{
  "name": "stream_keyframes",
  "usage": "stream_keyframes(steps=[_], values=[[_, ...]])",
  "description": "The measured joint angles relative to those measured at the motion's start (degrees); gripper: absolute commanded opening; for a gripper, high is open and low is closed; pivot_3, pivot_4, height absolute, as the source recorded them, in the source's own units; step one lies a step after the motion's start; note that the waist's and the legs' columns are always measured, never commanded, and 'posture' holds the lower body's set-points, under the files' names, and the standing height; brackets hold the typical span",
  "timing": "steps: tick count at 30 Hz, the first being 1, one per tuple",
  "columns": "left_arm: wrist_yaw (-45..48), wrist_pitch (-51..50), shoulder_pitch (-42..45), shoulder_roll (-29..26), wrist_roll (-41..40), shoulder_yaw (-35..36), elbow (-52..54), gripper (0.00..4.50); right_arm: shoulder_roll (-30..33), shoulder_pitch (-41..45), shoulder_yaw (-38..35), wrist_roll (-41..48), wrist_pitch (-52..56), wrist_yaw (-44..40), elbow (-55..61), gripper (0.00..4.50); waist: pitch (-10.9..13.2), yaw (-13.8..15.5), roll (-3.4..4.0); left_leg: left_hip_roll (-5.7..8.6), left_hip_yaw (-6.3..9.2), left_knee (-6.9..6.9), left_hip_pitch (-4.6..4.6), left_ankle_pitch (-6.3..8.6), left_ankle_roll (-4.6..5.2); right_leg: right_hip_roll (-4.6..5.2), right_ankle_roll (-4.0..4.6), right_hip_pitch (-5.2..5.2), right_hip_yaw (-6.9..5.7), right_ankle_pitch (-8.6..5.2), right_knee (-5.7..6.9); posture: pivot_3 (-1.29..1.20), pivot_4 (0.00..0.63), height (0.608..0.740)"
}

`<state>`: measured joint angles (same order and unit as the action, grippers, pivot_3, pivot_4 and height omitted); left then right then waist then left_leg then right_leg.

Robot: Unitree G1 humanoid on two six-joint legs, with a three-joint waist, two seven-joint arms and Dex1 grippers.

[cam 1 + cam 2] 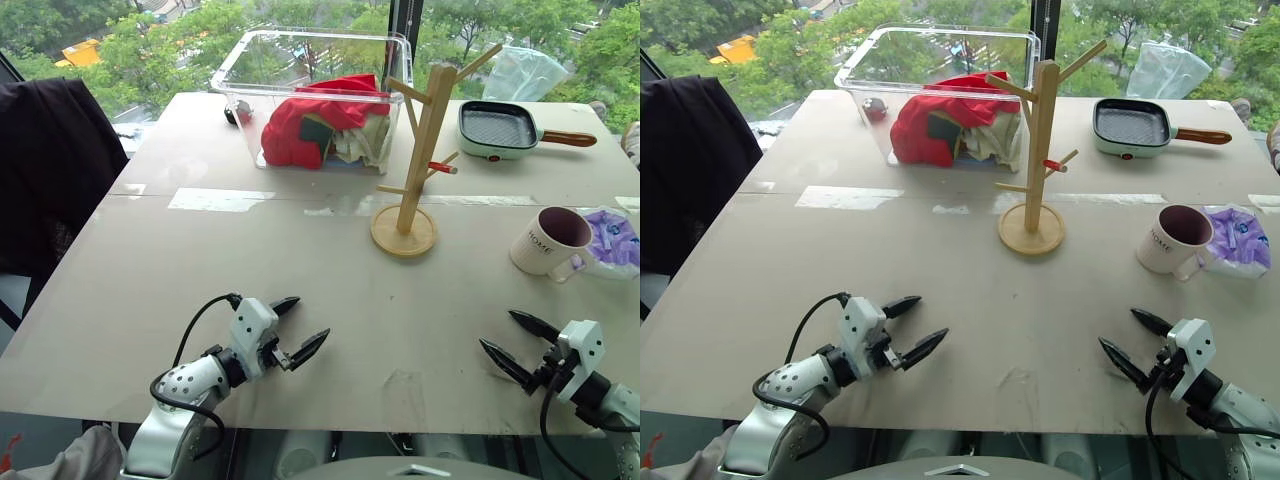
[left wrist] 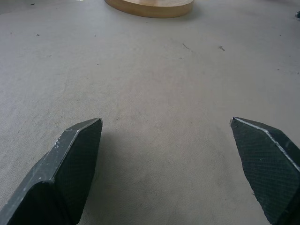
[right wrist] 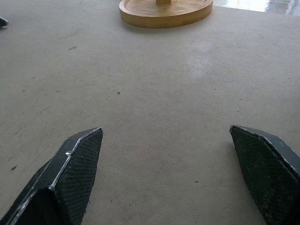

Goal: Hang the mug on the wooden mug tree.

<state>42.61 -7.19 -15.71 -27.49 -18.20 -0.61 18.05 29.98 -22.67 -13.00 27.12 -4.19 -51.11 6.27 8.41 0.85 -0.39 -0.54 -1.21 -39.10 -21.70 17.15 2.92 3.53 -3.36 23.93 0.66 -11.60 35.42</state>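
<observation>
- mug (image 1: 549,240) sits upright on the table (image 1: 300,300) over on the right side, maroon inside showing, "HOME" on the side facing us, handle poking toward about 4 o'clock
- it's touching a crumpled purple-and-white plastic bag (image 1: 612,243) at its 3 o'clock
- mug tree (image 1: 420,150) stands upright mid-table, roughly 9 to 10 o'clock from the mug and well apart from it, round base flat on the table, pegs bare, one short peg has a red tip pointing to 3 o'clock
- clear bin (image 1: 310,100) behind the tree at about 11 o'clock, with a red cloth (image 1: 310,125) and some pale fabric bunched up inside
- small green grill pan (image 1: 500,128) with a wooden handle at the tree's 2 o'clock, near the far edge
- dark jacket (image 1: 50,170) hangs off the table's left side
- left gripper (image 1: 297,328) hovers low over the near edge at the left, fingers spread wide, nothing between them, aimed toward the tree's base
- right gripper (image 1: 517,345) is down at the near right, about 6 o'clock from the mug and clearly apart from it, fingers also spread wide and empty
- both wrist views look along bare tabletop with the tree's base at the far end
</observation>
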Motion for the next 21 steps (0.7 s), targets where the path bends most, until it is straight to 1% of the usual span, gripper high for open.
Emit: stream_keyframes(steps=[21], values=[[0.7,0.1,1.1,0.1,0.0,-0.3,-0.9,4.5,0.0,0.3,-0.4,-0.4,-0.2,0.3,-0.1,4.39,0.0,0.0,0.01,0.0,0.0,-0.01,-0.01,0.0,0.0,-0.02,0.01,0.0,0.0,0.01,0.0,0.0,0.15,0.74]])
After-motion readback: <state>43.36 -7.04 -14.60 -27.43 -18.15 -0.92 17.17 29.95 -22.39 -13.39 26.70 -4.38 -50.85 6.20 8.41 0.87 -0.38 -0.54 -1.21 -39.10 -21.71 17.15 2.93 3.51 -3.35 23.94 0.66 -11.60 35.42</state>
